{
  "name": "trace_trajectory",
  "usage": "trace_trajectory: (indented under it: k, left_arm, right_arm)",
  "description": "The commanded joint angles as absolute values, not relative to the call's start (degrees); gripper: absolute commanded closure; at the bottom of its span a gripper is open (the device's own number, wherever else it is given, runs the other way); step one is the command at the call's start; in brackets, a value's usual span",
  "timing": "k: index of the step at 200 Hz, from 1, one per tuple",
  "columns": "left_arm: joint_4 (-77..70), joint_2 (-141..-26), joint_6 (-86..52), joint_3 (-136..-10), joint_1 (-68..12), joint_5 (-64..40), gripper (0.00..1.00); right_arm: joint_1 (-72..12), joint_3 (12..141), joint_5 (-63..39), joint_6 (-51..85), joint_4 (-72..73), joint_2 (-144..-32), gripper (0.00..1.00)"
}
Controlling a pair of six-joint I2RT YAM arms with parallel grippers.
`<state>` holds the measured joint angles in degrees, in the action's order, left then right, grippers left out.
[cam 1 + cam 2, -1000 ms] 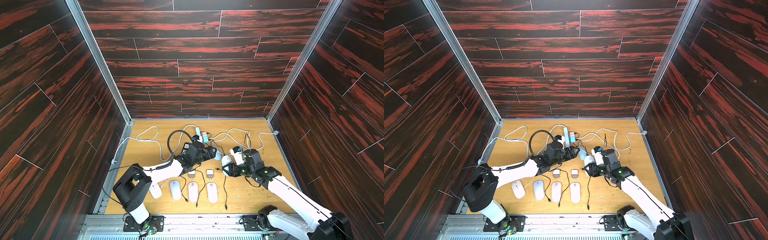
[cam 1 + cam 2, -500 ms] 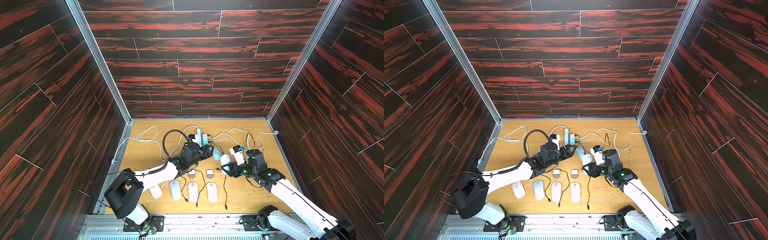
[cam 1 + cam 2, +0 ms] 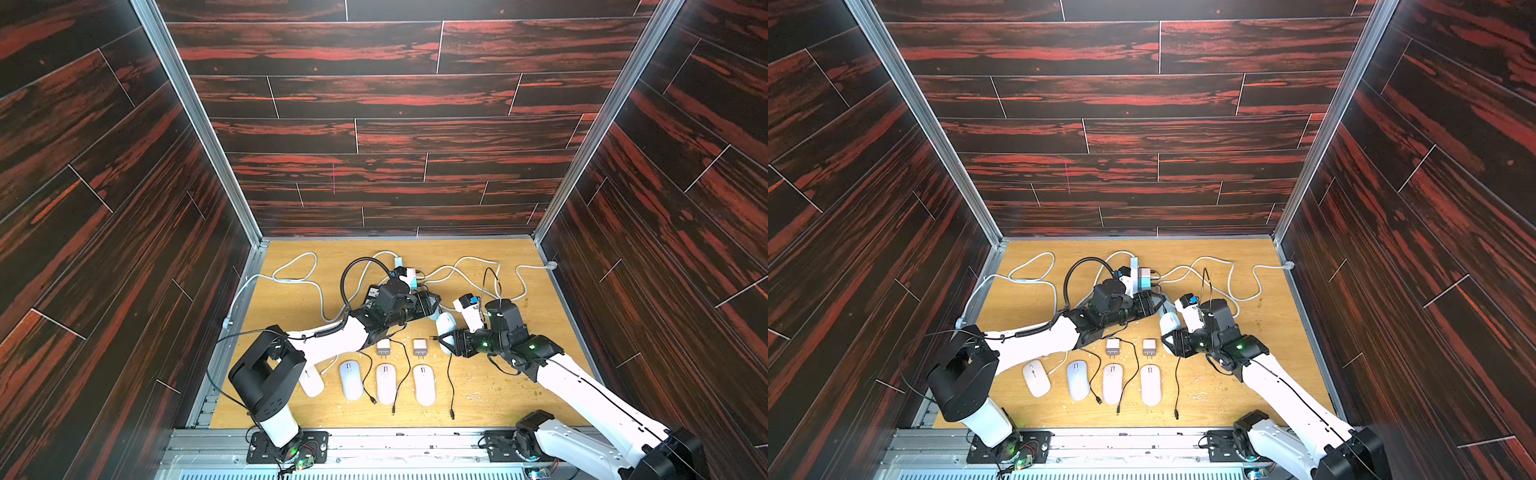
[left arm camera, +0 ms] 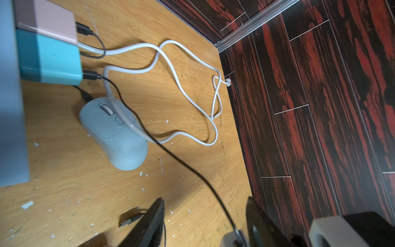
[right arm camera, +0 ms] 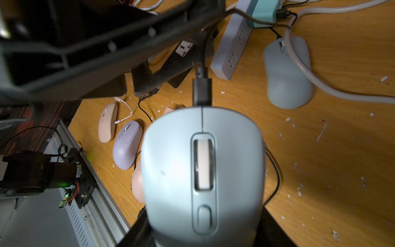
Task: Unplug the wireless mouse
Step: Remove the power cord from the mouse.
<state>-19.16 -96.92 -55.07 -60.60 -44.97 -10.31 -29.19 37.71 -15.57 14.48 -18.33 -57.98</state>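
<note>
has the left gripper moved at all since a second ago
Yes. In a top view the left gripper has edged away from the power strip toward the blue mouse the right gripper holds.

A robot test cell in a lab: dark red-streaked wood-pattern wall panels [image 3: 374, 124] in aluminium corner posts [image 3: 199, 124] box in a light wooden counter [image 3: 490, 403], with a slotted metal rail [image 3: 415, 444] along its near edge.

Lilac mouse [image 5: 127, 144], power strip [image 5: 232, 51], white cable [image 4: 181, 85]
</note>
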Motion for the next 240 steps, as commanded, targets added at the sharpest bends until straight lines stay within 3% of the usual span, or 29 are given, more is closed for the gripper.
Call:
trace_trajectory:
  k: [1, 67, 125, 180, 203, 240]
  left_arm:
    - [-18.93, -97.97, -54.66, -62.98, -45.34, -12.35, 0.43]
    - [-18.45, -100.11, -55.32, -64.68, -46.11, -13.65, 0.51]
    - [-18.29, -100.11, -55.46, -65.10, -46.12, -11.15, 0.67]
    - [-16.96, -100.11, -54.85, -67.03, -45.70, -9.58, 0.85]
    - [-16.54, -100.11, -54.84, -67.07, -45.39, -9.58, 1.00]
    - [-15.88, -100.10, -54.67, -67.43, -45.18, -9.40, 1.00]
  right_arm:
    - [-29.70, 38.32, -15.96, 13.59, -17.05, -58.07, 1.00]
    - [-30.32, 38.57, -15.29, 13.75, -17.03, -58.97, 1.00]
    - [-30.89, 38.22, -14.91, 14.05, -17.30, -59.17, 1.00]
    - [-31.20, 38.31, -13.97, 14.15, -18.72, -59.06, 1.00]
    - [-31.37, 38.30, -13.53, 14.41, -19.28, -59.04, 1.00]
    - [-31.63, 38.73, -11.87, 16.58, -21.90, -59.01, 1.00]
